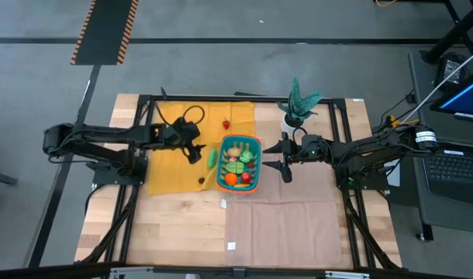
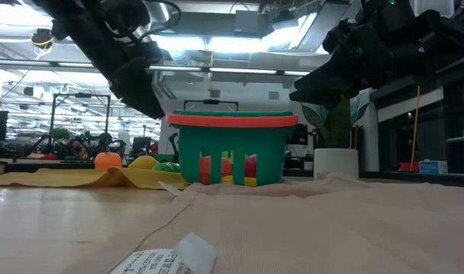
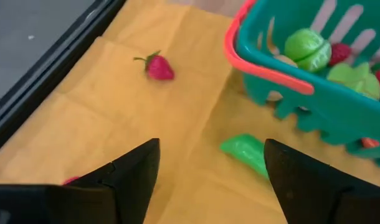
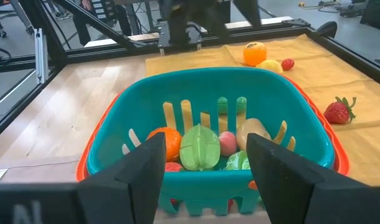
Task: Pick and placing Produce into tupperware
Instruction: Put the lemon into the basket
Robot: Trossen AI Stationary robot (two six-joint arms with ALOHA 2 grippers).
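Observation:
The teal basket with an orange rim (image 1: 239,163) stands on the table, half on the yellow cloth (image 1: 174,163), and holds several toy fruits and vegetables (image 4: 199,148). On the cloth lie a strawberry (image 3: 159,67), a green piece (image 3: 246,152) beside the basket wall, an orange (image 4: 255,53), a yellow fruit (image 4: 271,64) and a small red one (image 4: 288,63). My left gripper (image 1: 195,151) hangs open above the cloth left of the basket (image 3: 271,68), with the green piece just ahead of its fingers (image 3: 210,146). My right gripper (image 1: 284,159) hovers open at the basket's right side (image 4: 205,142).
A potted green plant in a white pot (image 1: 297,108) stands just beyond my right gripper. A tan cloth (image 1: 291,217) covers the table's near right part, with small paper tags (image 1: 231,246) on it. A black frame (image 1: 143,99) borders the table.

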